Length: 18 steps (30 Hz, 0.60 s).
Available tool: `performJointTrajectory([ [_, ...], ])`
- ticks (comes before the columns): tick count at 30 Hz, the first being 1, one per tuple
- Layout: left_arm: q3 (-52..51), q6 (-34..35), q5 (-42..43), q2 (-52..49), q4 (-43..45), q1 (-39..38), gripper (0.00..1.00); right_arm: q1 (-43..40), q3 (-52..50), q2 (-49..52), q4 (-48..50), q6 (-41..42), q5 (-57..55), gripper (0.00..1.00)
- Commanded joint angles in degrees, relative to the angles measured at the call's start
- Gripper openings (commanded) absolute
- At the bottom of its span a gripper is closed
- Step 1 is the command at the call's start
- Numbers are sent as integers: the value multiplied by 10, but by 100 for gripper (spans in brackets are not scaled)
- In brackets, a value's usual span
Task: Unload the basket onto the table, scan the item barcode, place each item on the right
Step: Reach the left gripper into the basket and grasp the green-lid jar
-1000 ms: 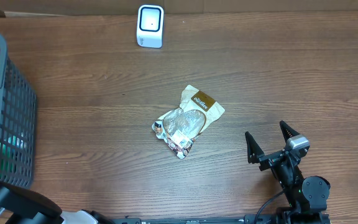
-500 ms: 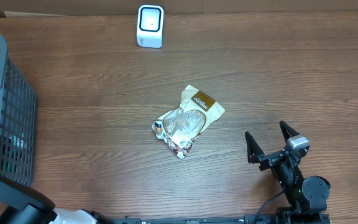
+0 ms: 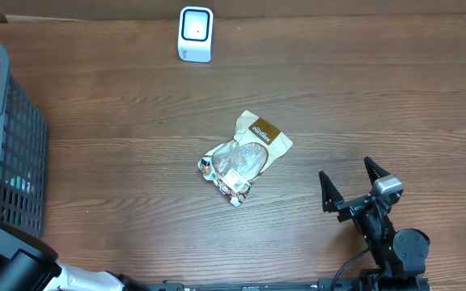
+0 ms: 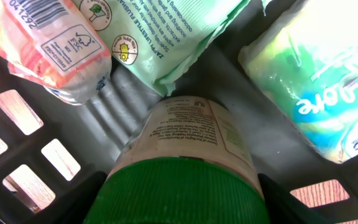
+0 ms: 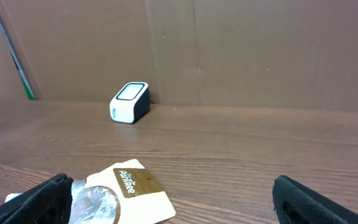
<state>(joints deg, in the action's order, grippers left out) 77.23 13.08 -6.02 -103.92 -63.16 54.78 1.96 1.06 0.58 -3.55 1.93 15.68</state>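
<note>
At far left, down inside the dark grey plastic mesh basket [image 3: 14, 121], left pincer [image 4: 182, 202] set with one dark finger on each side of the ribbed green lid of a cream-labelled jar [image 4: 191, 137]; cannot tell from the wrist view whether already pressing on the lid or just short of it. Probably the item to be scanned, crowded by a pink plastic packet with a printed barcode [image 4: 48, 37], a pale green soft pack [image 4: 166, 31] and a white-and-green wrapped pack [image 4: 316, 93]. Close evenly on the lid, confirm a firm hold, then lift straight up, clear of the soft packs and the basket wall, without dragging any along. Look for the barcode on the paper label on the way up, and turn the jar to present that patch flat toward the small white box-shaped scanner [image 3: 195, 34] at the far edge of the brown wooden desk [image 3: 120, 162]. Steer around the crinkled cream-and-brown snack pouch [image 3: 245, 158] lying mid-desk. At right, right pincer [image 3: 345, 168] spread wide and empty, raised near the front edge; best left there, out of the path.
</note>
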Motion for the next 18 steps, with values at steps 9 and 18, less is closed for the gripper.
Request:
performJointTrajectory([
  [9, 213, 7, 3, -5, -116, -1, 46, -1, -6, -4, 3, 2, 0, 100],
  [18, 550, 31, 215, -5, -159, -20, 45, -1, -6, -4, 3, 2, 1, 100],
])
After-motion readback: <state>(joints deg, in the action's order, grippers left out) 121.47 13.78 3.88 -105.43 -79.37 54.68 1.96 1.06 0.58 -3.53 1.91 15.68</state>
